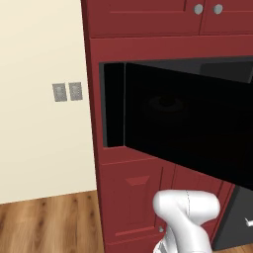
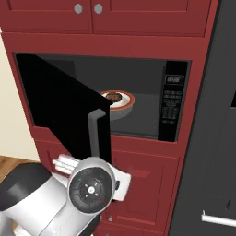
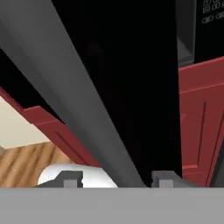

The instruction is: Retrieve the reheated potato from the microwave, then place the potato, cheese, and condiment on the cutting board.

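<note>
Inside microwave (image 2: pixel 138 92), right base view alone – potato (image 2: pixel 114 97) on plate (image 2: pixel 126 105); pincer (image 3: pixel 117 178) released, straddling handle (image 3: pixel 65 87).

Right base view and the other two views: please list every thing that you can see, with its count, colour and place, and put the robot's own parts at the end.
microwave: one, black, built into the dark red cabinetry, door swung open to the left.
door handle: one, grey bar, upright on the door's free edge; in the hand view it runs between the fingers.
plate: one, white with a red rim, inside the microwave.
potato: one, brown, on the plate.
control panel: one, black with pale keys, right side of the microwave.
cabinet knobs: two, grey, on the upper doors.
wall outlets: two, grey, on the cream wall.
floor: wooden, brown, lower left.
fingers: two, dark, either side of the handle.
arm: one, white, below the door.
</note>
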{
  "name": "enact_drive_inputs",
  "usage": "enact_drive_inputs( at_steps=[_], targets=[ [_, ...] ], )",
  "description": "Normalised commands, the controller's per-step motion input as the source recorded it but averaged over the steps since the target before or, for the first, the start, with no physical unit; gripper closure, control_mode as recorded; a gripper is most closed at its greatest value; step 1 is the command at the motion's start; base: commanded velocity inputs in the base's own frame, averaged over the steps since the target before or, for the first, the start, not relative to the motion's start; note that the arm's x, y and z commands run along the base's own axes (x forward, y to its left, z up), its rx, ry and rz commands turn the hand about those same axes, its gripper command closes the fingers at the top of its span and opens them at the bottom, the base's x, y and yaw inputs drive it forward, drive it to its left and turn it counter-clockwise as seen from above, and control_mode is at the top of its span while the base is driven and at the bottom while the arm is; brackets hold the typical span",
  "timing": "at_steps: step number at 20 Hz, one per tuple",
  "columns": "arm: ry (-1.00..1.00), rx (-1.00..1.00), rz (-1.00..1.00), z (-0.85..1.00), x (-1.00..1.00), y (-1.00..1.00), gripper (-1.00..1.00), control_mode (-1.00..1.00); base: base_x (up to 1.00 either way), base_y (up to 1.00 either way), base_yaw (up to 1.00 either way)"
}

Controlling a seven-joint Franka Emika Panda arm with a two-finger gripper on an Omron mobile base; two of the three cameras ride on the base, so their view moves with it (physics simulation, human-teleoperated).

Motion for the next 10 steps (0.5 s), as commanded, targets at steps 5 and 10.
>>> enact_drive_inputs(
  at_steps=[5,10],
  targets=[
    [0.0,0.29,0.0,0.0,-0.64,-0.09,-1.0,-1.0,0.0,0.0,0.0],
    [0.11,0.24,-0.18,0.0,-0.07,-0.25,-1.0,-1.0,0.0,0.0,0.0]
  ],
)
